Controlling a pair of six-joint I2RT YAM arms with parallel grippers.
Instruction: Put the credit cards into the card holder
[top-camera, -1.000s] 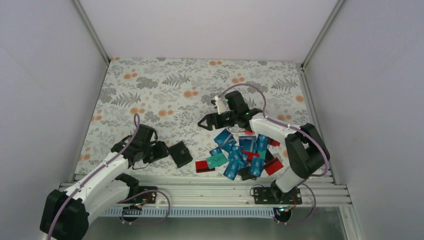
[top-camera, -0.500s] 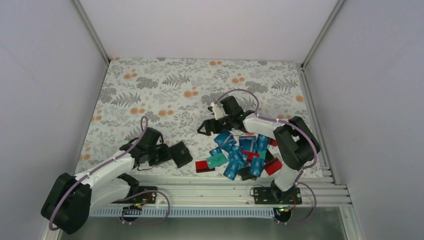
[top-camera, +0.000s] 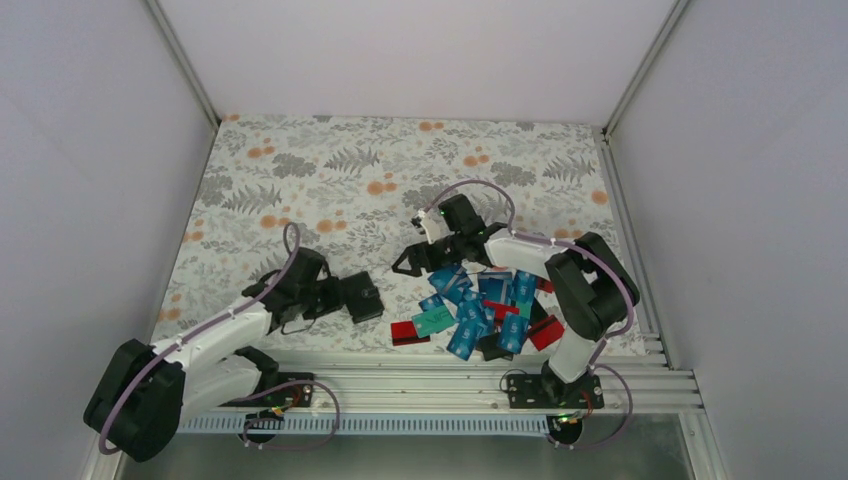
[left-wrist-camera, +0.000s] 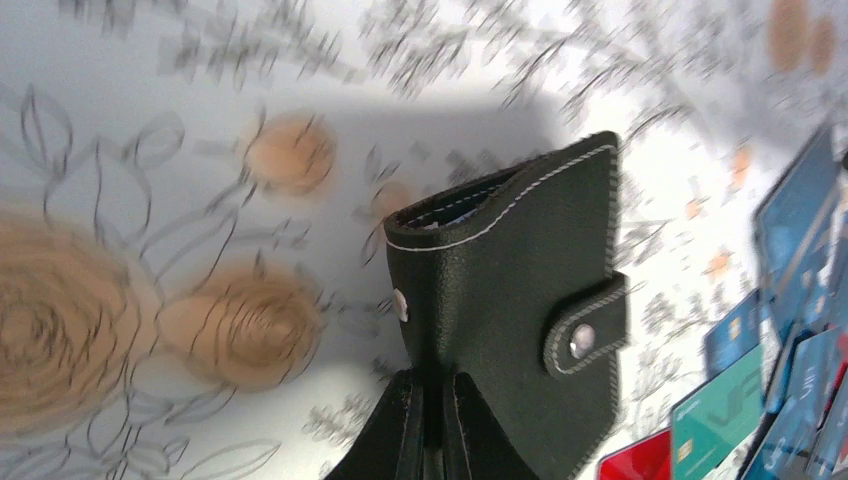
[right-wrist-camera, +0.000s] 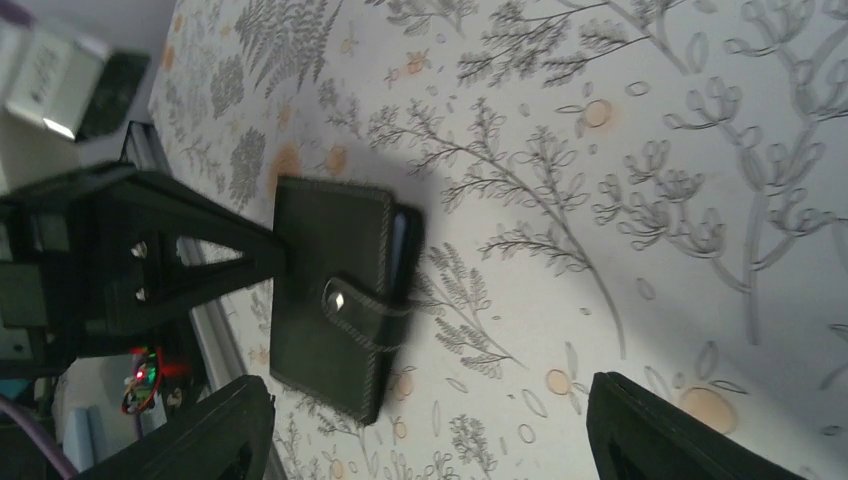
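Top external view, left to right: the left arm reaches in from the lower left of the frame across the flower-printed bench (top-camera: 330, 170). Its left fingers (left-wrist-camera: 392, 440) are pressed together on the near edge of the card holder (top-camera: 362, 297), which sits left of centre in the frame. The left wrist view shows the pinch at the bottom middle of the frame. There the black stitched case is folded, its snap strap (left-wrist-camera: 585, 338) lies across the front cover, and its upper edge gapes a little. Whether the case lies flat on the bench or is tipped up I cannot tell.

Further right, just past the middle of the top external frame, the right fingers (right-wrist-camera: 225, 430) point toward the holder but stay clear of it. The right wrist view shows them spread wide at the two lower corners of the frame with nothing between them; the holder lies beyond them at left of centre.

Right again, at lower centre-right of the top external frame, the credit cards (top-camera: 478, 305) lie in a loose overlapping heap. They are mostly blue, with red, teal and black among them, and the heap is separate from the holder.
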